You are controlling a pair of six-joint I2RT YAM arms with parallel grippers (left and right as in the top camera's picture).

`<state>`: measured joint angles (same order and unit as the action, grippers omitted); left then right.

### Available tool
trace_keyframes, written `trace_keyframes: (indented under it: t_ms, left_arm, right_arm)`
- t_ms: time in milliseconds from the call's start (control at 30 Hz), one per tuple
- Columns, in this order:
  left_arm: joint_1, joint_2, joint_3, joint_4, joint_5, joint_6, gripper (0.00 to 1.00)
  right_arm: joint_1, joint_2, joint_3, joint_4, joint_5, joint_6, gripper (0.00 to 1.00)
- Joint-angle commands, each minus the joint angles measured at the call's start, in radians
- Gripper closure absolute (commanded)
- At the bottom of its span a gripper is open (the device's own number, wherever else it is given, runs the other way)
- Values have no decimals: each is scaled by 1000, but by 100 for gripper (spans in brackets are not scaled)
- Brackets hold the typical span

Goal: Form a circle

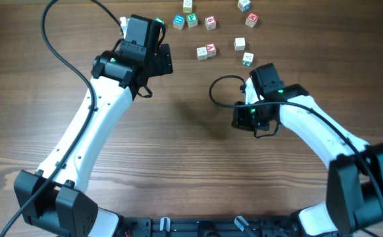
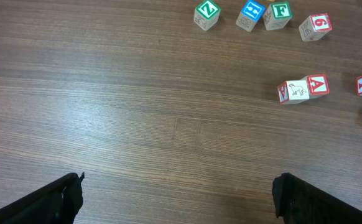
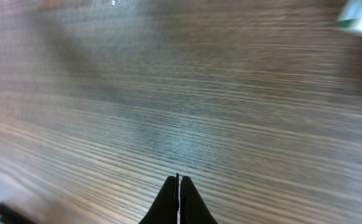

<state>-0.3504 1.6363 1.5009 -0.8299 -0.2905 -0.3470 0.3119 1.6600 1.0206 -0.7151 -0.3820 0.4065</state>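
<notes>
The left gripper (image 2: 178, 182), spread wide and empty, should centre on the paired cubes (image 2: 303, 89) ahead to its right (the right gripper (image 3: 178, 185) is clenched on nothing).

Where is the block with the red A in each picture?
Overhead: the red A block sits near the top, just right of middle, touching a pale block.
Left wrist: at the right side, upper half.
Right wrist: not in it.
Shared landmark: the blue block, seen in the overhead and left wrist views.
</notes>
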Motion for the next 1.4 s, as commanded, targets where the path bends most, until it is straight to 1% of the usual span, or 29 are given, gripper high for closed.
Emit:
trace_keyframes:
  t_ms: [0, 67, 133, 233, 333, 433, 633, 767, 900, 1000, 1033, 1067, 1133, 1200, 1367]
  left_arm:
    - [4, 2, -3, 2, -2, -9, 0]
    - [4, 2, -3, 2, -2, -9, 0]
    - [4, 2, -3, 2, -2, -9, 0]
    - [4, 2, -3, 2, -2, -9, 0]
    - [4, 2, -3, 2, -2, -9, 0]
    - [4, 2, -3, 2, -2, -9, 0]
    - [4, 2, -3, 2, -2, -9, 0]
    - [4, 2, -3, 2, -2, -9, 0]
    - [4, 2, -3, 2, -2, -9, 0]
    - [4, 2, -3, 2, -2, -9, 0]
    - [4, 2, -3, 2, -2, -9, 0]
    - [4, 2, -3, 2, -2, -9, 0]
    - [4, 2, -3, 2, -2, -9, 0]
    - [4, 2, -3, 2, -2, -9, 0]
    - [4, 2, -3, 2, -2, -9, 0]
  right_arm:
    - [5, -86, -4, -26, 144, 86, 96]
    - [5, -113, -4, -60, 244, 151, 96]
    - [5, -122, -4, -118, 395, 265, 95]
    - [5, -121, -4, -164, 538, 396, 95]
    - [5, -121, -4, -164, 616, 476, 95]
    - [5, -121, -4, -159, 706, 525, 95]
    - [5, -113, -4, -126, 815, 543, 96]
    - [5, -98, -4, -85, 830, 543, 95]
    - [-2, -85, -4, -55, 830, 537, 95]
    - [-14, -68, -4, -107, 802, 539, 95]
    - [-19, -57, -4, -135, 745, 536, 95]
    - [-19, -46, -4, -150, 700, 526, 96]
    - [-19, -20, -4, -154, 584, 434, 95]
    - [-19, -1, -4, -154, 507, 372, 95]
    - [-19, 12, -4, -145, 496, 265, 95]
